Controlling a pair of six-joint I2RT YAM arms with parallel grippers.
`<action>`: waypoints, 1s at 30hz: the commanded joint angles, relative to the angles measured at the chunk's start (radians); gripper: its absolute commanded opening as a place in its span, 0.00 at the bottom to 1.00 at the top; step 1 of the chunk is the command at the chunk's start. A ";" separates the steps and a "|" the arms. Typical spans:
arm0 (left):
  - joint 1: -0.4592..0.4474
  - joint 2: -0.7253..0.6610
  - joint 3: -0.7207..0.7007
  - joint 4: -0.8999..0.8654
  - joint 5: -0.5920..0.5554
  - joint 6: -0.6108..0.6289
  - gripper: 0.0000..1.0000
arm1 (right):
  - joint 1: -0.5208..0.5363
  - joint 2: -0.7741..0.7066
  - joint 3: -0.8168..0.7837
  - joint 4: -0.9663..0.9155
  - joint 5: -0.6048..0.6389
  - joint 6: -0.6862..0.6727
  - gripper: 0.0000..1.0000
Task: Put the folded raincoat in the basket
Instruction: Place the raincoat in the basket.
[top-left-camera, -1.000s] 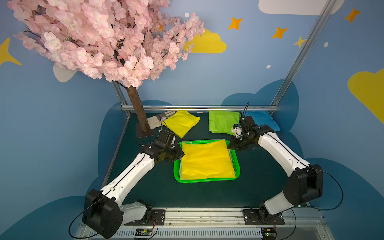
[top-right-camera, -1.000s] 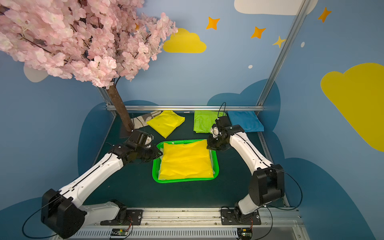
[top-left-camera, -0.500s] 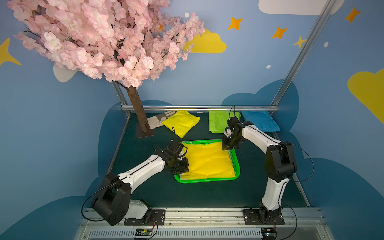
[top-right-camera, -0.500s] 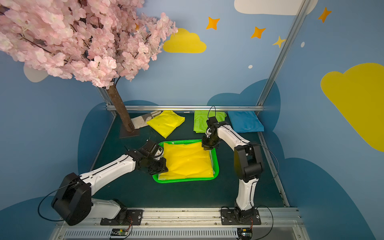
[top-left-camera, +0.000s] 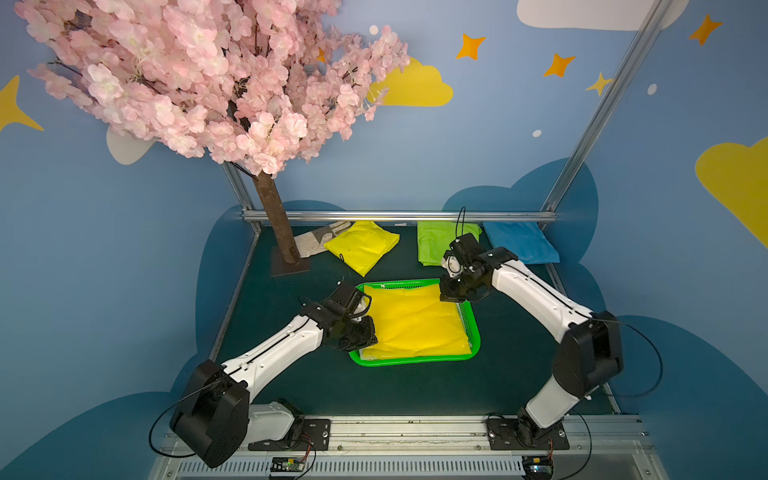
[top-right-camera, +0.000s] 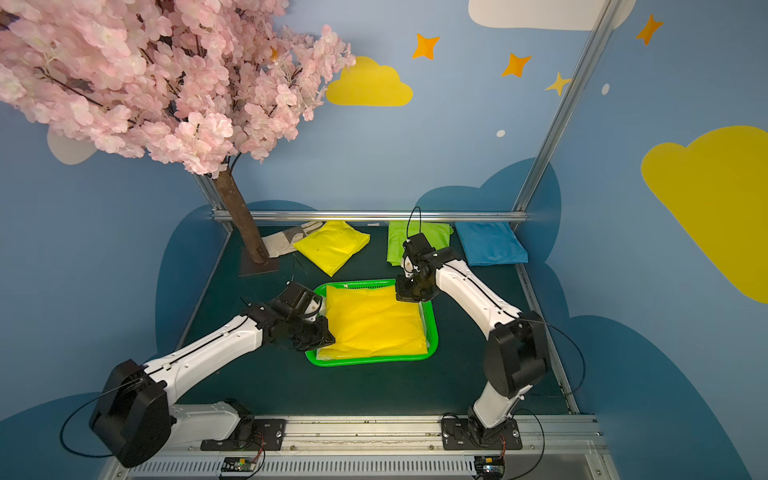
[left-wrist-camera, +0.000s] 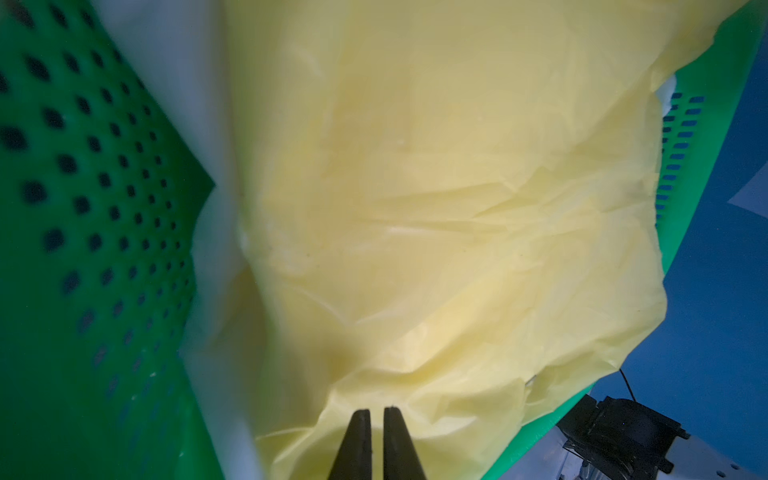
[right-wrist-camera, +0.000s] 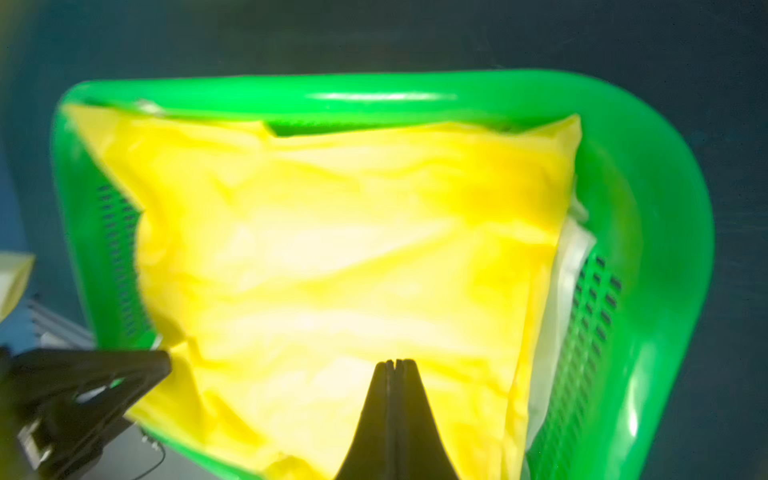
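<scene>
Start with the worktop: nothing on it has shifted. The spare folded yellow, green and blue pieces lie along the far edge as they did a second ago.

The arms are what moved. Your left arm has slid from the basket's far-left corner down its left side, and the left gripper now sits at the raincoat's near-left edge. Your right arm has swung its elbow around, but the right gripper stays over the far-right corner.

The basket has stayed in place. The raincoat lies inside it on a white layer. It is straighter than before, leaving the far mesh wall bare, and in the wrist views one corner laps over the rim.

The left fingers stand narrow with a thin slit between them, tips against the yellow film. You cannot tell whether a fold is pinched there. The right fingers are pressed together on nothing, just above the raincoat.

I judge the placing essentially done. What remains is tucking that corner in and backing both arms off without dragging the film.
</scene>
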 joint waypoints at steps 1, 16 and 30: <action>-0.003 -0.024 0.019 -0.003 0.018 -0.006 0.12 | 0.003 -0.111 -0.108 -0.093 -0.006 0.010 0.01; -0.010 0.045 -0.037 0.012 -0.001 0.001 0.11 | 0.039 -0.142 -0.410 -0.045 0.015 0.044 0.00; -0.009 0.015 0.023 -0.049 -0.022 0.013 0.16 | 0.047 -0.252 -0.465 0.024 -0.013 0.069 0.02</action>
